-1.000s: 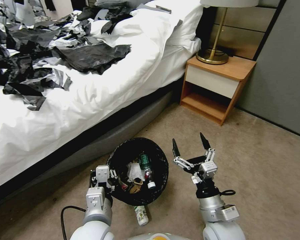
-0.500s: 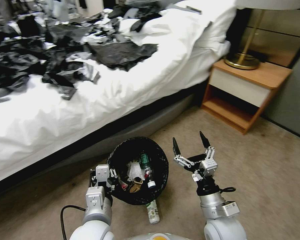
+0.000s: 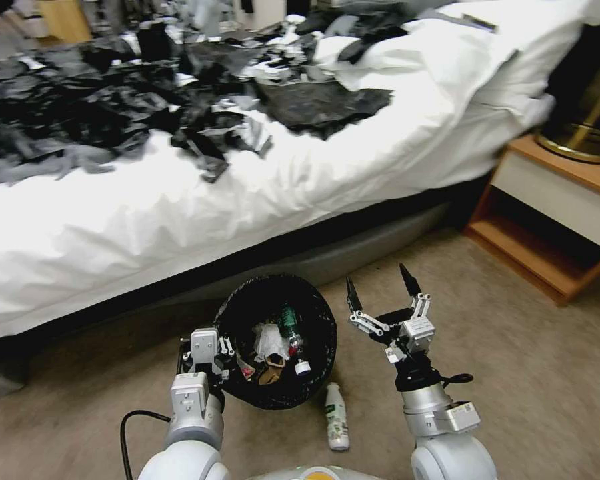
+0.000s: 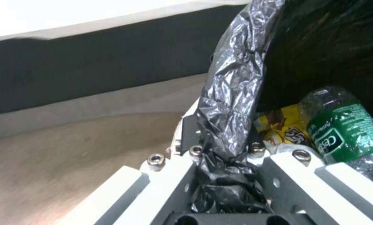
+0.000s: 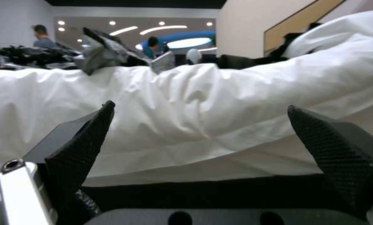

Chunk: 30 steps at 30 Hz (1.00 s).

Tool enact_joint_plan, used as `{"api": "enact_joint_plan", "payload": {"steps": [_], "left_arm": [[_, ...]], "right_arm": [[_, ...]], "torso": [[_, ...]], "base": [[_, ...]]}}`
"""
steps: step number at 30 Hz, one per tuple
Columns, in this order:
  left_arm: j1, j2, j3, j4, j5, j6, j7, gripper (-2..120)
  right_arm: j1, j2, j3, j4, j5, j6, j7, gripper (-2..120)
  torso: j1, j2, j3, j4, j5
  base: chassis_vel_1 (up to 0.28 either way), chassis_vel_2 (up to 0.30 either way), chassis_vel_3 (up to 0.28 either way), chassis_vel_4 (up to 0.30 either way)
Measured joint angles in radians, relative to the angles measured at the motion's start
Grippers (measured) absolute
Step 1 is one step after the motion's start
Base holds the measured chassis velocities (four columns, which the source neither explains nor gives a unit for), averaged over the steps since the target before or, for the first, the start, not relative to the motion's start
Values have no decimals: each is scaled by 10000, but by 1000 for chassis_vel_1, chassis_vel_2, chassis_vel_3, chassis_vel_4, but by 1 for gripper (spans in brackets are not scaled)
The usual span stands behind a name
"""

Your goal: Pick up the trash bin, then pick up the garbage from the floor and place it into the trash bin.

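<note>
Left gripper clamped on bagged rim of trash bin, bin held just beside right gripper. Right gripper spread wide, empty, fingertips aimed at bed. Plastic bottle lay on floor below, between both wrists. Judged best: kept rim pinch firm, bin level; lowered right gripper over bottle, closed across its body.
</note>
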Motion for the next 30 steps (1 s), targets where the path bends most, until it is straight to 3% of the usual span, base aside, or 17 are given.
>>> {"api": "enact_joint_plan", "payload": {"steps": [12,19,30], "left_arm": [[29,-14,15,-2,11,-118,-6,0],[-2,-16,48,14,20,-129,-4,0],[-22,-22,45,30,18,-133,-4,0]], "right_arm": [[-207,-180,246,53,-73,-267,300,100],[-195,-108,170,135,-39,-714,1031,100],[-171,-84,204,112,9,-757,1063,100]], "torso": [[0,0,0,1,1],[0,0,0,-4,1],[0,0,0,-1,1]], "base": [[111,113,116,113],[10,10,5,9],[0,0,0,0]]}}
